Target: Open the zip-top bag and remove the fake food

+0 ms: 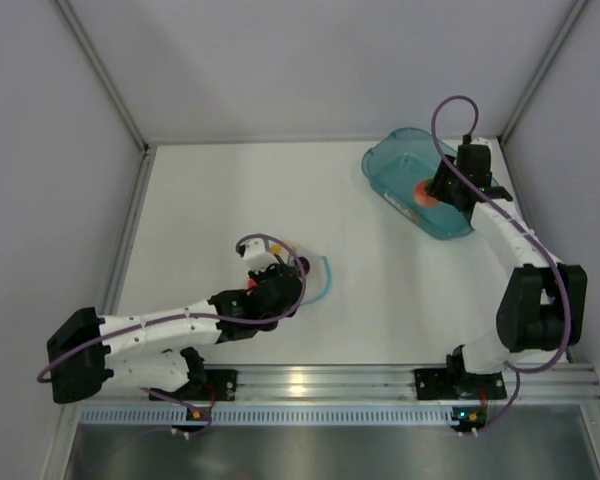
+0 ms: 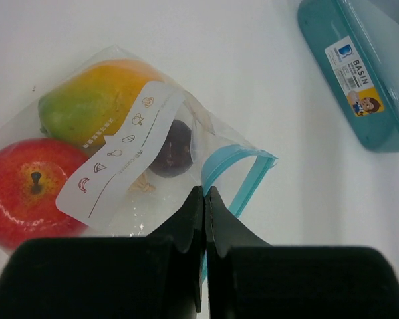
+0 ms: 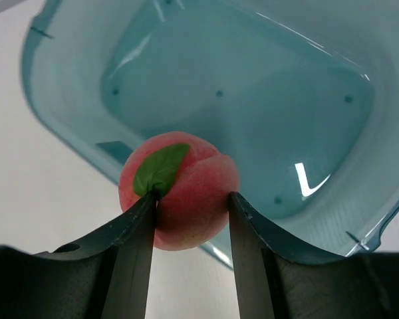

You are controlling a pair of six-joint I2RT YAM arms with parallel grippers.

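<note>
The zip-top bag [image 2: 130, 156] lies on the white table, clear with a white label, and its teal zip strip [image 2: 243, 169] gapes open in a loop. Inside it are fake food pieces: a yellow-green mango [image 2: 86, 100], a red ball with a stem [image 2: 26, 189] and a small dark red piece [image 2: 173, 149]. My left gripper [image 2: 205, 194] is shut on the bag's rim at the zip strip; in the top view it [image 1: 272, 285] sits at the bag [image 1: 318, 275]. My right gripper [image 3: 191, 197] is shut on a pinkish peach [image 3: 186, 179] with a green leaf, held above the teal tub [image 3: 253, 100].
The teal translucent tub [image 1: 400, 165] stands at the back right near the enclosure wall, with the right arm [image 1: 525, 240] reaching over it. Its labelled side [image 2: 356, 73] shows in the left wrist view. Grey walls close in the table on three sides.
</note>
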